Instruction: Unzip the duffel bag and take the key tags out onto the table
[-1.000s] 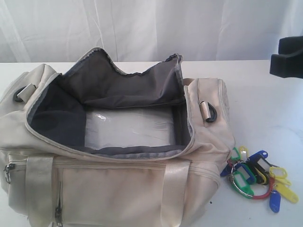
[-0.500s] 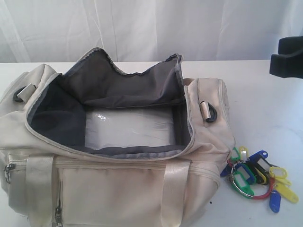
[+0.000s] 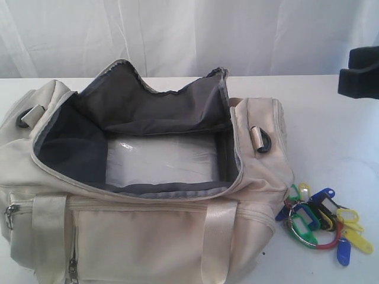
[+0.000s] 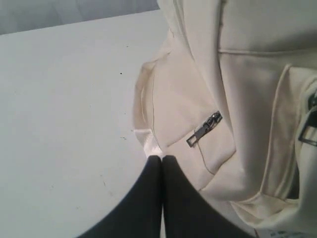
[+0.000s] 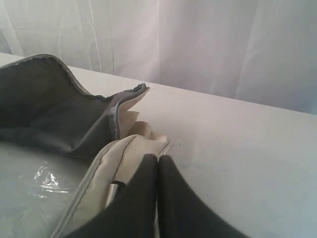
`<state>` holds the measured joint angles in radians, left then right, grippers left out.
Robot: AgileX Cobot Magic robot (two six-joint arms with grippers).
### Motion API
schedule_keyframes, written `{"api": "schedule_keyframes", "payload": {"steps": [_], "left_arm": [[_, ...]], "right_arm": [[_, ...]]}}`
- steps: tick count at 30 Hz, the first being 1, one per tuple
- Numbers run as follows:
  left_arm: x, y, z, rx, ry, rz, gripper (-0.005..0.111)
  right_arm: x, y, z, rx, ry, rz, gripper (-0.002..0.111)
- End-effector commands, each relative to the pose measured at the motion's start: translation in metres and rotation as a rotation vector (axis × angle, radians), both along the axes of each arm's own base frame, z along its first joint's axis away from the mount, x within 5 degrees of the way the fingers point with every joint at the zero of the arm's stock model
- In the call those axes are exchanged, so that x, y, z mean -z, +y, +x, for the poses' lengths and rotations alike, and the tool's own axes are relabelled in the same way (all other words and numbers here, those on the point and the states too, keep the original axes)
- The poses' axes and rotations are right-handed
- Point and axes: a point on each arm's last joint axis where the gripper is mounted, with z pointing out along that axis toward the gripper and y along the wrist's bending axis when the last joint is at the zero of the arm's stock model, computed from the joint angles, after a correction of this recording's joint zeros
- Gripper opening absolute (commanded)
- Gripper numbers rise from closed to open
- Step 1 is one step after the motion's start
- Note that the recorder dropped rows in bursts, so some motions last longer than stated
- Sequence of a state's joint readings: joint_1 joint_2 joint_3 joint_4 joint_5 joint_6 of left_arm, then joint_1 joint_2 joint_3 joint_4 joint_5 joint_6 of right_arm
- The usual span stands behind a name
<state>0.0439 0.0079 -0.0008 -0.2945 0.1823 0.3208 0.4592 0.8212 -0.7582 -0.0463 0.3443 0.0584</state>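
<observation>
Exterior view: duffel bag (image 3: 148, 236) fills the left and centre of the frame and sits on the table (image 3: 331, 118). I see the top zip undone, with the flap (image 3: 160, 100) stood up toward the back and dark grey lining showing. A clear plastic sheet (image 3: 160, 160) lies on the bag floor, and I make out nothing else inside.

Key tags (image 3: 320, 222) are at lower right of the frame, on the table just beside the bag's right end. It's a bunch of red, blue, green and yellow tags on a ring. I can't tell whether they touch the bag.

A black strap ring (image 3: 263, 142) hangs on the bag's right end. A black arm part (image 3: 359, 72) shows at the upper right edge, well apart from the tags.

Left wrist view: left gripper (image 4: 162, 157) has its fingers pressed together with nothing between them. The tips are next to the cream end of the bag, near a metal zip pull (image 4: 204, 130). I can't tell if they touch the fabric.

Right wrist view: right gripper (image 5: 158, 157) is also pressed together and holds nothing. Its tips are up high, off to the right of the bag. White curtain (image 3: 189, 35) hangs behind.
</observation>
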Motion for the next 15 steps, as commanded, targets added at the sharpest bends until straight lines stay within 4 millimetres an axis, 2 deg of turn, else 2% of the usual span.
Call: {"api": "schedule_keyframes", "payload": {"steps": [1, 15], "left_arm": [[-0.0018, 0.0, 0.0001, -0.004, -0.024, -0.017, 0.0], [-0.0016, -0.0003, 0.0, 0.002, -0.022, -0.017, 0.0]], "right_arm": [[0.0004, -0.0014, -0.0006, 0.004, -0.001, -0.008, 0.0], [0.0005, -0.0015, -0.0006, 0.004, 0.0, -0.008, 0.0]]}}
